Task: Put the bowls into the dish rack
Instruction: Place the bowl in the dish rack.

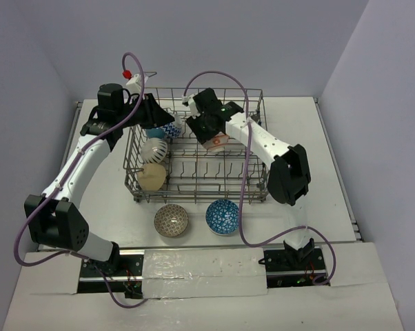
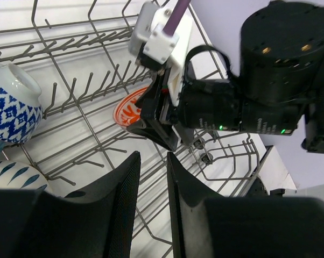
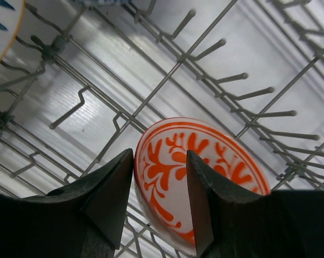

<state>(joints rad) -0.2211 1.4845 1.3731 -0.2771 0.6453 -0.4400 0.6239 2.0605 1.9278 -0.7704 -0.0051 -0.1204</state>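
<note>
Right pincer [image 3: 159,161] was down inside the dish rack [image 1: 166,88], jaws spread either side of the orange-patterned bowl [image 3: 205,156]. There was a visible gap on both sides, so it looked like no clamp on it. The bowl stood on edge among the tines, mid-rack towards the back, leaning a bit. I couldn't tell whether a tine was actually backing it.

Left pincer [image 2: 153,158] hung over the rack's left side. Its jaws were only slightly apart, with nothing between them, and it was pointing at the right wrist close by.

The rack was in the middle of the counter [image 1: 318,172]. Its left column held the blue diamond bowl [image 1: 167,131], the white leaf-print bowl [image 1: 154,149] and the cream bowl [image 1: 152,176]. Two were not yet loaded, on the counter just in front of the rack: the brown patterned bowl [image 1: 171,221] and the blue bowl [image 1: 223,216].

My read on doing this step well:
- Pull the right pincer straight up along the tines, with no sideways drag, or a finger could catch the rim and tip the bowl.
- Open a touch wider before lifting.
- Hold the left arm clear until the right is out, since the wrists were tight together.
- Blue bowl next for the right arm, as it's the nearer one.
</note>
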